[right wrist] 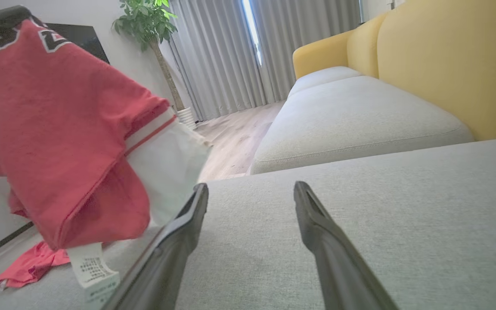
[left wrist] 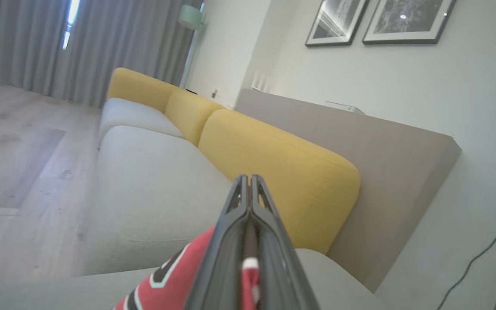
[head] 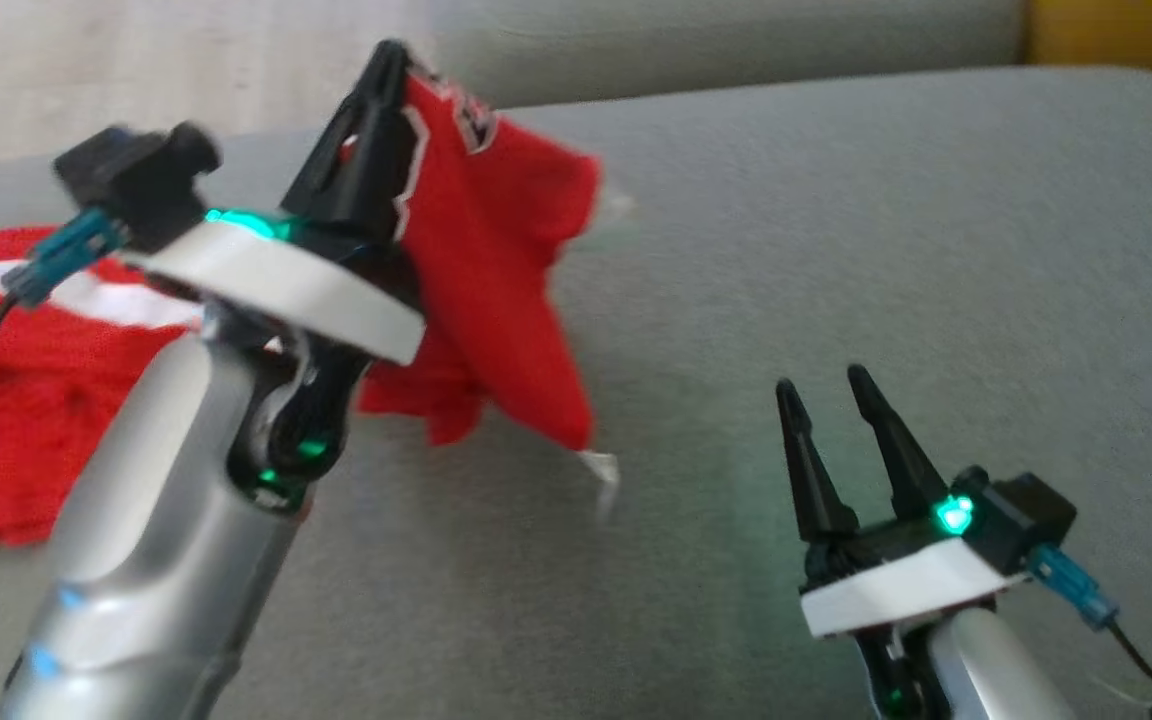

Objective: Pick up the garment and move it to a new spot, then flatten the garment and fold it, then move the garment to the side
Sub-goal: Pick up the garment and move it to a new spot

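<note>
Two garments (head: pixel 496 260), two claws (head: pixel 391 60) (head: pixel 824 383), perhaps three grey cushions (right wrist: pixel 360 107)

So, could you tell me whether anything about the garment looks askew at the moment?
Yes: the red garment hangs bunched from the shut left end effector, another heaped on the grey cushion, white care label dangling out.

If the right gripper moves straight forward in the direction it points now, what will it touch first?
Probably nothing soon: the open right gripper points low along the grey cushion, whose surface it may graze. The red garment hangs to its left, outside that line.
</note>
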Controlling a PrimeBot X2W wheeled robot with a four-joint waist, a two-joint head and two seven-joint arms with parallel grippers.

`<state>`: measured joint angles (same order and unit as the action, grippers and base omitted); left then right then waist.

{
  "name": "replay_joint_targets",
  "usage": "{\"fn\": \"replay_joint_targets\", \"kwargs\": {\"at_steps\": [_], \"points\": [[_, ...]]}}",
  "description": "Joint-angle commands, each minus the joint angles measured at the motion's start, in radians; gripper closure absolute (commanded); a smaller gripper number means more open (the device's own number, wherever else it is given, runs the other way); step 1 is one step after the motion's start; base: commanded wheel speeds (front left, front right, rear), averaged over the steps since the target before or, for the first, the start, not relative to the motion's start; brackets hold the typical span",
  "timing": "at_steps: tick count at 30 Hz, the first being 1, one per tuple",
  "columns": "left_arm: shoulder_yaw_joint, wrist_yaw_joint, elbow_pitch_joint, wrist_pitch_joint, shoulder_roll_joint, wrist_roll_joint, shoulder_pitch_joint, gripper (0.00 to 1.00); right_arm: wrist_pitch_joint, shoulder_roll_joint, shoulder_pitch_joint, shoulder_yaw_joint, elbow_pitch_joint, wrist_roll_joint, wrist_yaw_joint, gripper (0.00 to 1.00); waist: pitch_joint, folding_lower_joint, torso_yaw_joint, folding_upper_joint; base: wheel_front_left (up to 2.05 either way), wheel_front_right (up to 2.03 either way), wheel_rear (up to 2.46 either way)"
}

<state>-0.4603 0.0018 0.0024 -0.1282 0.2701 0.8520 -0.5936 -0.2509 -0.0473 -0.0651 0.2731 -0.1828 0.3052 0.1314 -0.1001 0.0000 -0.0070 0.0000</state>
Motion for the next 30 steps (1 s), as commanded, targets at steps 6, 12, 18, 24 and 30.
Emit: {"fn": "replay_joint_targets", "kwargs": {"at_steps": [6,12,18,24,30], "points": [[0.014,0.021,0.048,0.022,-0.067,-0.03,-0.189,1.0,-0.011,-0.003,-0.083,0.023,0.079,0.048,-0.001,0.0,-0.097,0.0,-0.167,0.0,0.0,0.0,0.0],[0.038,0.03,0.265,0.122,-0.137,-0.063,-0.332,0.0,-0.011,-0.003,-0.095,0.038,0.09,0.065,-0.001,0.0,-0.143,0.0,-0.23,0.0,0.0,0.0,0.0],[0.027,-0.019,0.443,0.231,-0.111,-0.12,-0.356,0.0,-0.011,-0.003,-0.09,0.009,0.093,0.064,-0.001,0.0,-0.143,0.0,-0.209,0.0,0.0,0.0,0.0],[0.0,-0.071,0.509,0.338,-0.057,-0.164,-0.257,0.0,-0.011,-0.003,-0.077,-0.036,0.089,0.033,-0.001,0.0,-0.102,0.0,-0.122,0.0,0.0,0.0,0.0],[-0.006,-0.093,0.456,0.386,-0.003,-0.222,-0.08,0.0,-0.011,-0.003,-0.051,-0.103,0.094,0.003,-0.001,0.0,-0.052,0.0,-0.01,0.0,0.0,0.0,0.0]]}}
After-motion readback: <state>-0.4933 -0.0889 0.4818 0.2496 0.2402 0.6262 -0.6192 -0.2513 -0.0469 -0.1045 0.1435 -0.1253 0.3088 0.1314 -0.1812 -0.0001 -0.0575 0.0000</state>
